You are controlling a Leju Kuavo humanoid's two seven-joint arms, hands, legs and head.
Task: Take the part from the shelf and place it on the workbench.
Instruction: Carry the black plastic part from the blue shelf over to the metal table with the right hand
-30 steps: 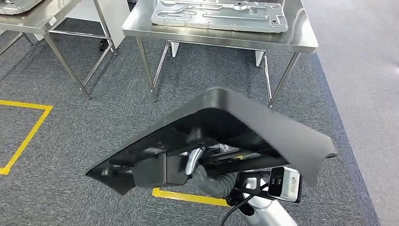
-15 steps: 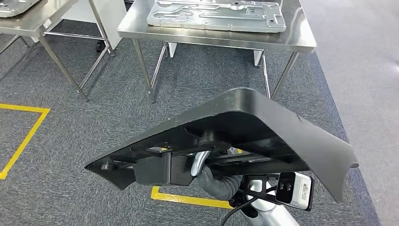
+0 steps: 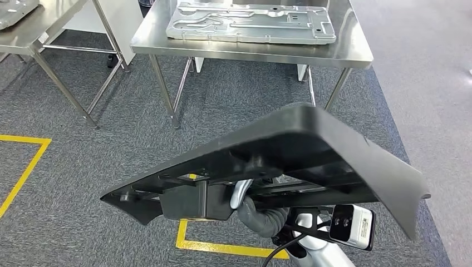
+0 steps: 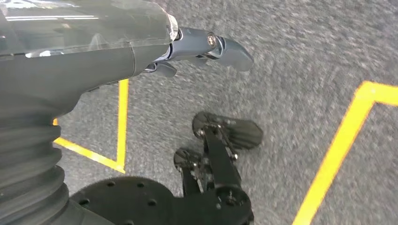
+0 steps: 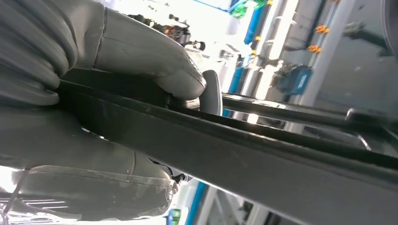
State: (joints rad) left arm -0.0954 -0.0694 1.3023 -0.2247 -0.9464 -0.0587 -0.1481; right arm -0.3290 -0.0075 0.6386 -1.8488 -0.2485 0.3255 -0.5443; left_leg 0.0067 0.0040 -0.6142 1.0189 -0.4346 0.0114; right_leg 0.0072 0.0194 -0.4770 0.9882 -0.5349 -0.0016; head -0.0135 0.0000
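Now we see the scene slide a little from a second ago: the steel counter (image 3: 250, 51) with the silver metal plate (image 3: 251, 22) on it has dropped lower in the head view and drifted toward 9 o'clock, as has the yellow floor tape (image 3: 225, 246), so we judge that our camera has moved as we walk, not that the furniture has. The black part (image 3: 289, 153) sits at the centre of that view, tilted, its high corner toward 12 o'clock and its far edge running down toward 4 o'clock; it now reaches further toward the 3 o'clock side than before. Our right hand (image 3: 245, 196) is beneath it, and in the right wrist view the thumb and fingers (image 5: 141, 56) clamp a black rib of the part between them, so the hold looks firm. Our left hand (image 4: 94, 51) hangs over the grey carpet with its fingers (image 4: 220, 47) extended and apart, carrying nothing. We take it that we are mid-carry: the part is off the shelf and the counter lies ahead at 12 o'clock, still well apart from the part, so placing is not yet due.
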